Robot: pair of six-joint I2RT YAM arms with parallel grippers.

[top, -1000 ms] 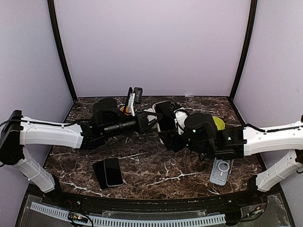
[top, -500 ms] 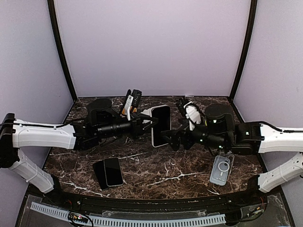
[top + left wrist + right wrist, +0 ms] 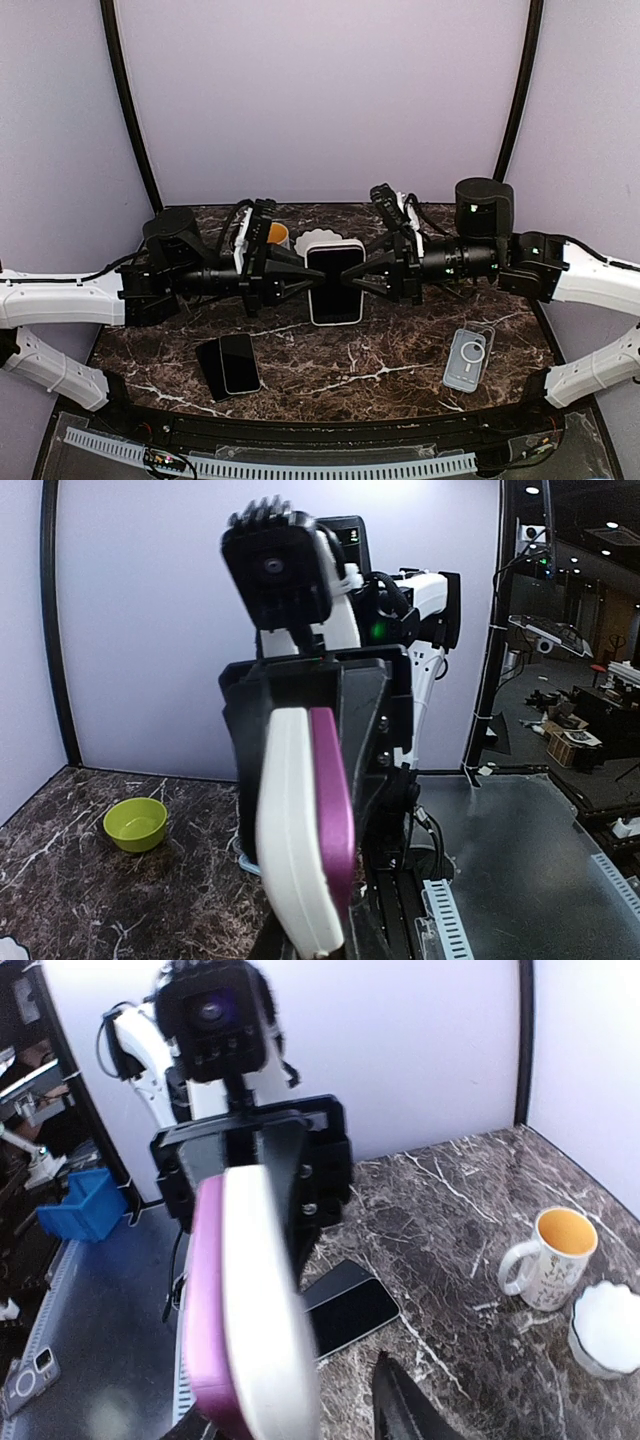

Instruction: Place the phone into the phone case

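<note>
Left jaws are clamped shut on the left edge of the white-backed, dark-screened phone [image 3: 335,283], which hangs between both jaws. Right jaws reach its right edge; their opening and any grip cannot be told. Moments earlier they stood apart from it.

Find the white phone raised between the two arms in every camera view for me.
Top external: white phone at the centre, screen facing the camera.
Left wrist: seen edge-on, lower centre.
Right wrist: seen edge-on, lower left.
Shared landmark: the marble table lies below it in all three.
</note>
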